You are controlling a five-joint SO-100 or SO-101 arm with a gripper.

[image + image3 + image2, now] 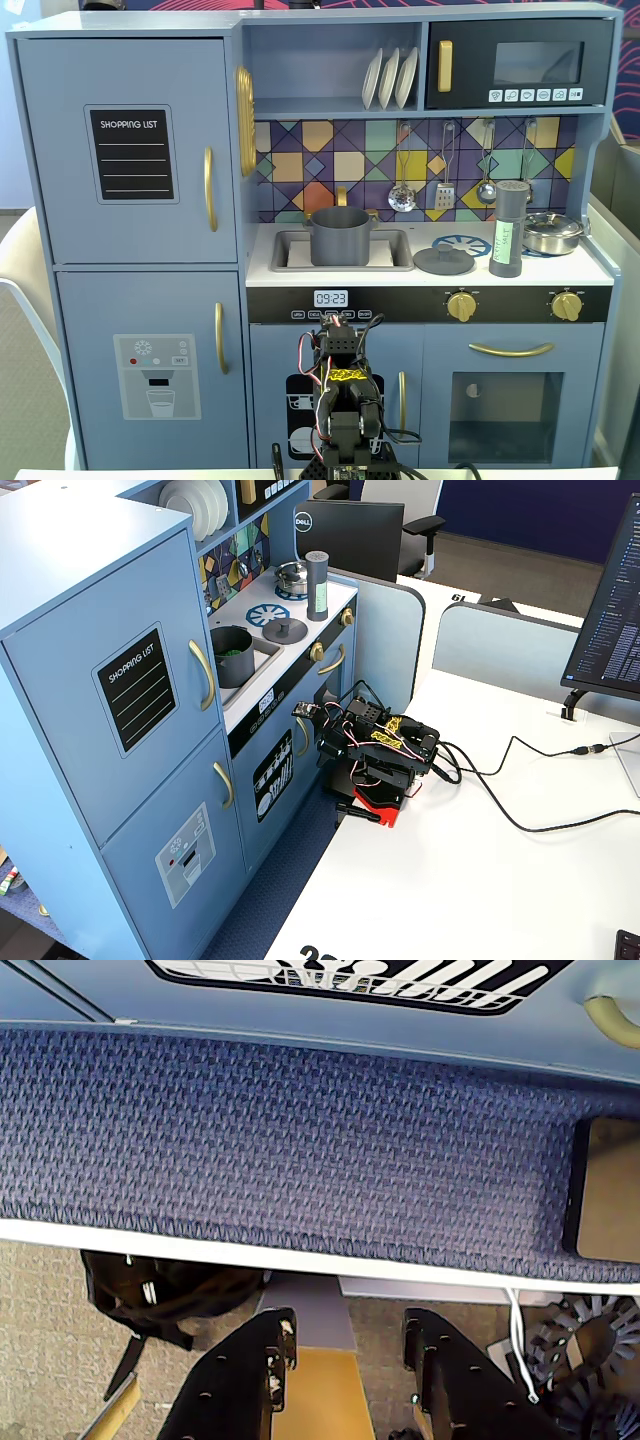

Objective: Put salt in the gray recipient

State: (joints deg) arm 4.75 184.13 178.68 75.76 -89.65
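Note:
The salt shaker, a tall gray cylinder with a pale label, stands upright on the toy kitchen counter, to the right of the stove ring; it also shows in a fixed view. The gray pot sits in the sink and is seen from the side in a fixed view. My arm is folded low in front of the kitchen on the white table. My gripper is open and empty, pointing down past the table edge, far from the shaker.
A flat gray lid lies between sink and shaker. A silver pan stands behind the shaker on the right. Utensils hang on the back wall. A blue woven carpet spans the upper half of the wrist view. Cables trail across the table.

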